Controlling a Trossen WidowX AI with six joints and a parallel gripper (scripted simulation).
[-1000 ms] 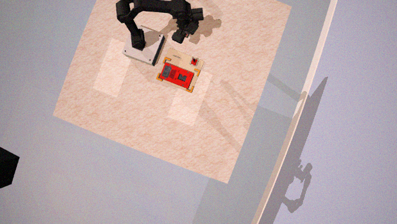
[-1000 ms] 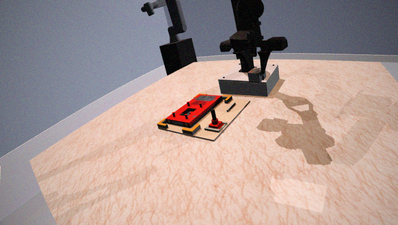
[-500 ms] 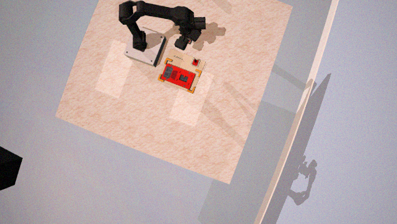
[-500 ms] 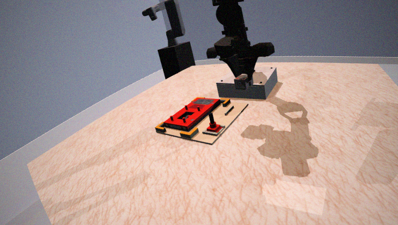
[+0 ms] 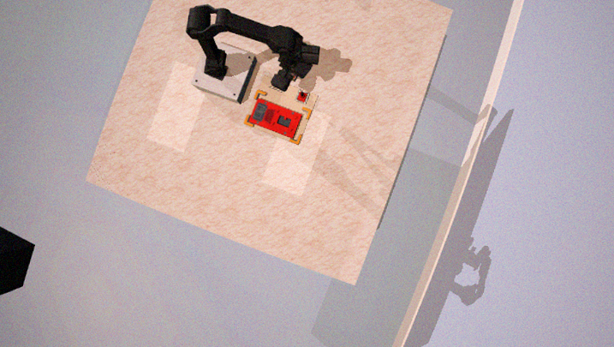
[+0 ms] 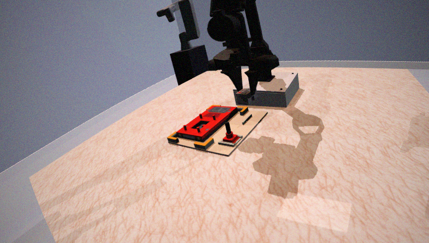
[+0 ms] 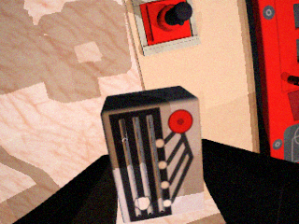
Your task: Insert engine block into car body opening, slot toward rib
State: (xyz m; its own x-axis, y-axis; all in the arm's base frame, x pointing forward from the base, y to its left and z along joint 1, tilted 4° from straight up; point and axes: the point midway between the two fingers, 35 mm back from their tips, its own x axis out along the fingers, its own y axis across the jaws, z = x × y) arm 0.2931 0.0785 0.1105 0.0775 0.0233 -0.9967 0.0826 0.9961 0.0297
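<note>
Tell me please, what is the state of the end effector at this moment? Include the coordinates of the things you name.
End effector [image 6: 246,90] [image 7: 155,157]: closed on the engine block [image 6: 243,92] [image 7: 179,159], held above the board.
</note>
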